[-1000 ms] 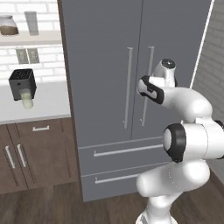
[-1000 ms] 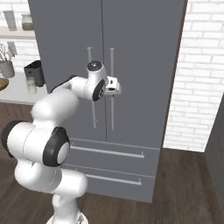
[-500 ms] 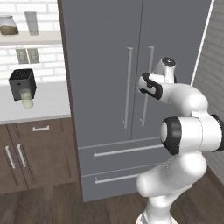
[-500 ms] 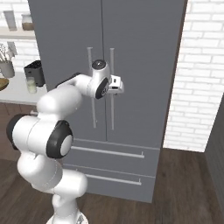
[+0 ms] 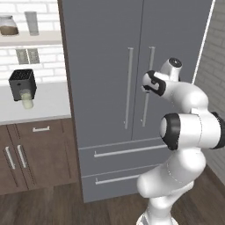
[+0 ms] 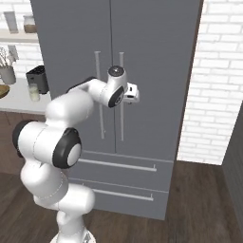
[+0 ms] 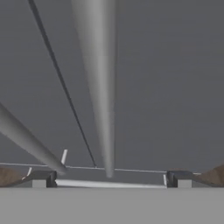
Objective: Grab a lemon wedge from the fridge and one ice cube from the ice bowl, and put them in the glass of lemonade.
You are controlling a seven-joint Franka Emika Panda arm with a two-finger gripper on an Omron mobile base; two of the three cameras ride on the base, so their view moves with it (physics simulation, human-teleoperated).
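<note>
Grey fridge (image 5: 105, 66) doors closed; the gripper (image 7: 109, 177) sits close to the right door's handle (image 7: 101, 87), fingers spread wide, handle between them, holding nothing.

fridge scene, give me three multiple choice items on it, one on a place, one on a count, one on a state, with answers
1. Where does the glass of lemonade stand?
A. on the counter in front of the black toaster
B. on the floor
C. on the top shelf

2. How many long upright handles does the fridge have?
A. one
B. two
C. four

3. What state are the fridge doors in?
A. both shut
B. one wide open
C. both open

Answers:
1. A: the glass of lemonade sits on the counter before the toaster.
2. B: the fridge has a left handle and a right handle.
3. A: the doors lie flush; the gripper points at the right handle, fingers spread.
</note>
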